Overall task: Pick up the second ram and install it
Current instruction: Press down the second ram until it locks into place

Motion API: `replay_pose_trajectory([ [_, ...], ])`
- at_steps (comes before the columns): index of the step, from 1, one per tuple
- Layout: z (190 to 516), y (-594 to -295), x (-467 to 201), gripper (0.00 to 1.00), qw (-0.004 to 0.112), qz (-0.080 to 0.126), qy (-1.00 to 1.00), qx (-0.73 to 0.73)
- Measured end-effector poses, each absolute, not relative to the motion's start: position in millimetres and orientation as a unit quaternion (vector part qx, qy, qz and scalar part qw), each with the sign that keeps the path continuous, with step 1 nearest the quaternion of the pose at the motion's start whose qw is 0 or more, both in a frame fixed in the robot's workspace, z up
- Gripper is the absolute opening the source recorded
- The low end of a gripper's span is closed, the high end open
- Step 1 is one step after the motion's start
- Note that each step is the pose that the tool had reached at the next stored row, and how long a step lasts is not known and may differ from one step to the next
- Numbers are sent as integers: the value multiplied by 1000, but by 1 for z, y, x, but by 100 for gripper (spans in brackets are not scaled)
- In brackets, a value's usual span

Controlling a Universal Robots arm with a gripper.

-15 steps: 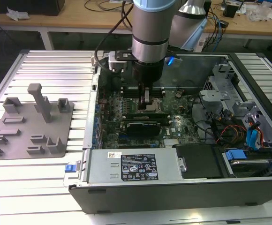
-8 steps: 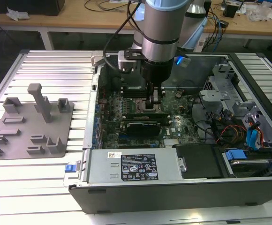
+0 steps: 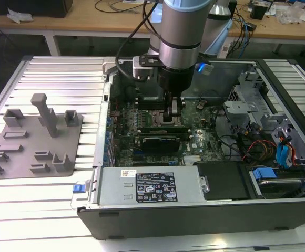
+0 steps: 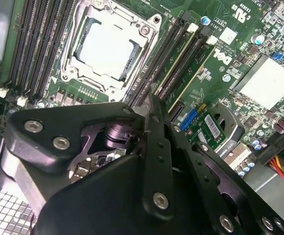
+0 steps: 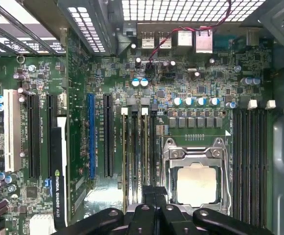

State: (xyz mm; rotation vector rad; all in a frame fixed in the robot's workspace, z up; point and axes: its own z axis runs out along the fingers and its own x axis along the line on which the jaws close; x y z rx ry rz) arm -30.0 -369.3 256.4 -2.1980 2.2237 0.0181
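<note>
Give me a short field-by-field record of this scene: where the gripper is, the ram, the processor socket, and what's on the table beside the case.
gripper: down inside the open computer case, over the motherboard's memory slots
second ram: a thin strip sits edge-on in the slots right under the gripper; whether the fingers grip it cannot be told
processor socket: beside those slots, metal frame around a bare pale square
black card: standing in a slot nearer the case's front
grey plate: on the table at the exterior view's left, upright posts, no ram on it
</note>
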Motion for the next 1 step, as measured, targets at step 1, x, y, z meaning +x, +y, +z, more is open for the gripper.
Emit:
replay_pose_trajectory([
  [1, 257, -369, -30, 8, 7, 6, 711, -703],
])
